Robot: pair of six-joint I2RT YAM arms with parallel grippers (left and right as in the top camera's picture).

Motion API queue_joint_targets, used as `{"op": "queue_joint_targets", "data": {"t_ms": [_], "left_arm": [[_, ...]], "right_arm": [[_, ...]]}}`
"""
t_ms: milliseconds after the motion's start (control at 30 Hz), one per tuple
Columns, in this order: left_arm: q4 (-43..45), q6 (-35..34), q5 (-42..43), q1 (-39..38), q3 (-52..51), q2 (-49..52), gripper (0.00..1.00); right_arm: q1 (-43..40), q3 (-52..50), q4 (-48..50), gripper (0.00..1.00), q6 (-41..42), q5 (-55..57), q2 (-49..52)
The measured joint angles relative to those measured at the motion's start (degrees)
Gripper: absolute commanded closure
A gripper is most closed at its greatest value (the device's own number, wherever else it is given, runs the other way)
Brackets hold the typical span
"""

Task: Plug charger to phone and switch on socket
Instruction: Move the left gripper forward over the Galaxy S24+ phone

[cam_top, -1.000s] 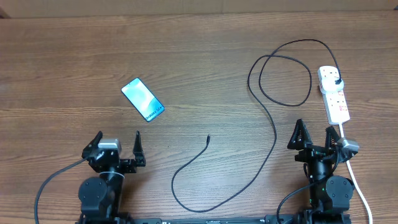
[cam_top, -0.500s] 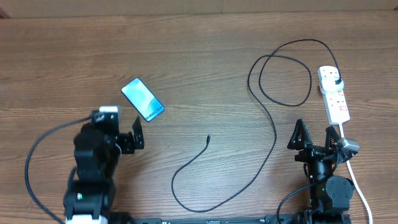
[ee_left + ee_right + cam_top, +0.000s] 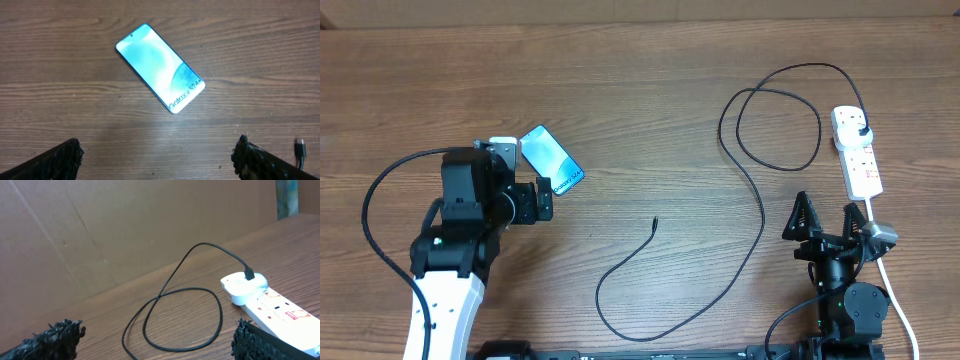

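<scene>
Brown wood-grain table (image 3: 620, 90) all the way across, with a cardboard wall (image 3: 100, 230) behind it that only the right wrist view picks up well.

The left gripper (image 3: 157, 150) is spread wide with nothing in it, and the phone (image 3: 160, 67) lies flat ahead of its fingers (image 3: 65, 155), clear of both. The long axis runs on a slant. The end lettered "Galaxy S24" is nearer the fingers and angles toward the finger on the connector side. That writing reads cleanly from the left wrist; overhead the phone (image 3: 551, 160) is a lit teal slab with the writing still showing and its other end partly tucked behind the gripper.

The charger (image 3: 760, 200) loops across the table. Its connector tip (image 3: 300, 147) lies just outside one left finger, well apart from the phone.

Over on the other side, the right gripper (image 3: 825, 222) is also wide open and empty. Just ahead of its fingers lies the socket (image 3: 270, 300), long axis pointing away from them, with the black plug (image 3: 248, 273) seated at the far end. There are red labels on it, too small to read.
</scene>
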Motion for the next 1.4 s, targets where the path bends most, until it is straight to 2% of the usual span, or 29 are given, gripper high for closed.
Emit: {"op": "queue_joint_targets", "data": {"t_ms": [567, 767, 1033, 1233, 1400], "left_arm": [[1.5, -0.5, 5.5, 0.0, 0.0, 0.6, 0.0], [-2.9, -3.7, 5.9, 0.0, 3.3, 2.7, 0.0], [-9.8, -7.8, 5.0, 0.0, 12.9, 11.0, 0.0], [-11.1, -14.9, 4.6, 0.0, 14.6, 15.0, 0.0], [-10.8, -17.7, 4.5, 0.0, 14.6, 16.1, 0.0]], "right_arm": [[0.0, 0.0, 0.0, 0.0, 0.0, 0.0, 0.0], [0.0, 0.0, 0.0, 0.0, 0.0, 0.0, 0.0], [0.0, 0.0, 0.0, 0.0, 0.0, 0.0, 0.0], [0.0, 0.0, 0.0, 0.0, 0.0, 0.0, 0.0], [0.0, 0.0, 0.0, 0.0, 0.0, 0.0, 0.0]]}}
